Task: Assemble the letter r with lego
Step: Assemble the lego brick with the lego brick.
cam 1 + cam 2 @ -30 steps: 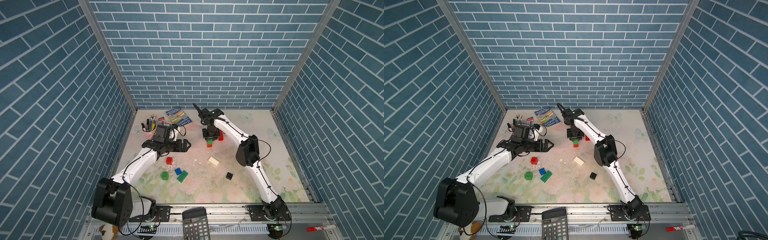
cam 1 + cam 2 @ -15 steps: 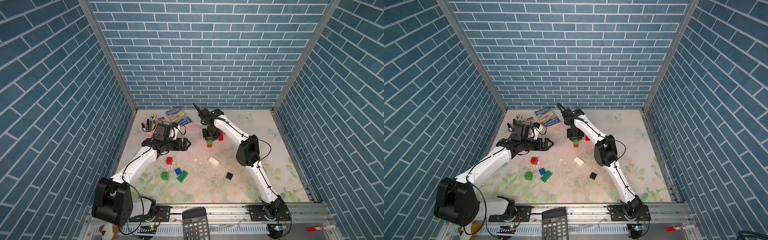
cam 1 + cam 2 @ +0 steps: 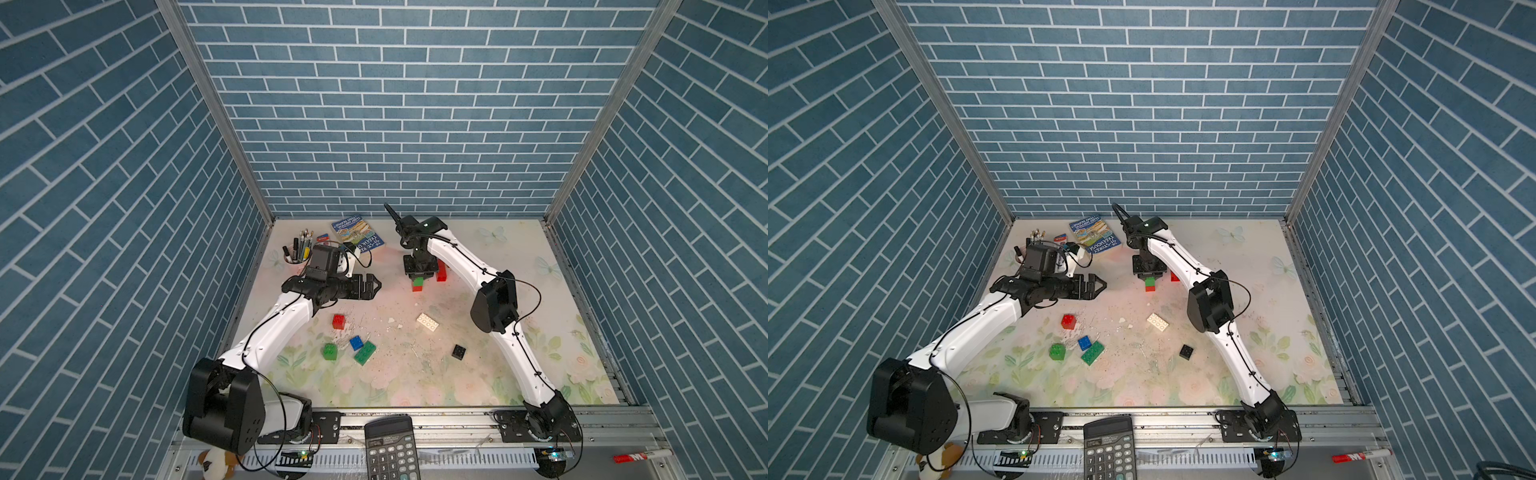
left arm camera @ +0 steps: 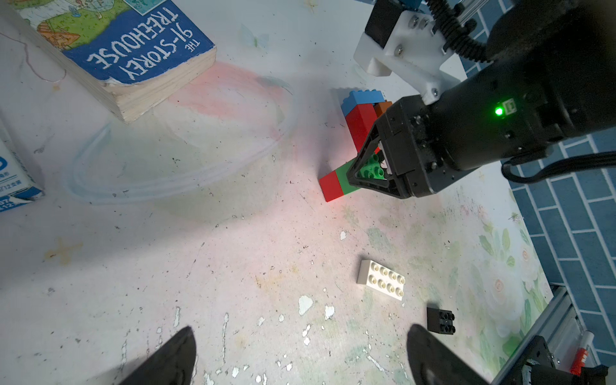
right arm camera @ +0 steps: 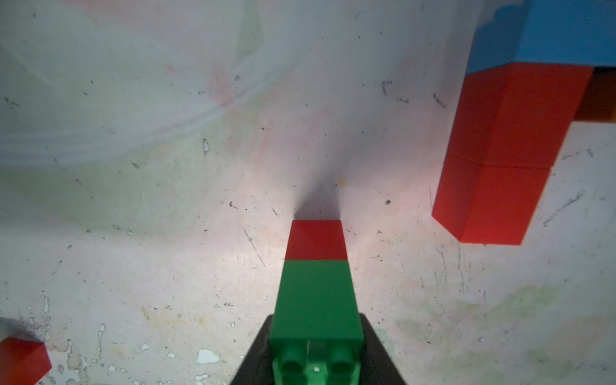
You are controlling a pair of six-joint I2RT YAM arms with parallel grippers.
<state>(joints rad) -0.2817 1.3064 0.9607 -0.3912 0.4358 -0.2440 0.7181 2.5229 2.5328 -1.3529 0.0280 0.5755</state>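
My right gripper (image 3: 420,275) points straight down at the back of the table, shut on a green lego brick (image 5: 316,300) that sits on a red brick (image 5: 316,240); this small stack (image 3: 417,283) stands on the table. Right beside it lies a red bar, a light blue brick (image 5: 546,36) at its far end, with a brown brick (image 4: 382,107) behind. My left gripper (image 4: 300,330) hovers open and empty to the left of them (image 3: 372,286). Loose lego lies nearer the front: red (image 3: 338,321), blue (image 3: 356,343), two green (image 3: 330,351) (image 3: 365,353), white (image 3: 427,322) and black (image 3: 458,352).
A book (image 3: 357,234), a pen cup (image 3: 298,253) and a small carton (image 4: 13,180) sit at the back left. A calculator (image 3: 389,446) and a marker (image 3: 636,457) lie on the front rail. Blue brick-pattern walls enclose the table on three sides.
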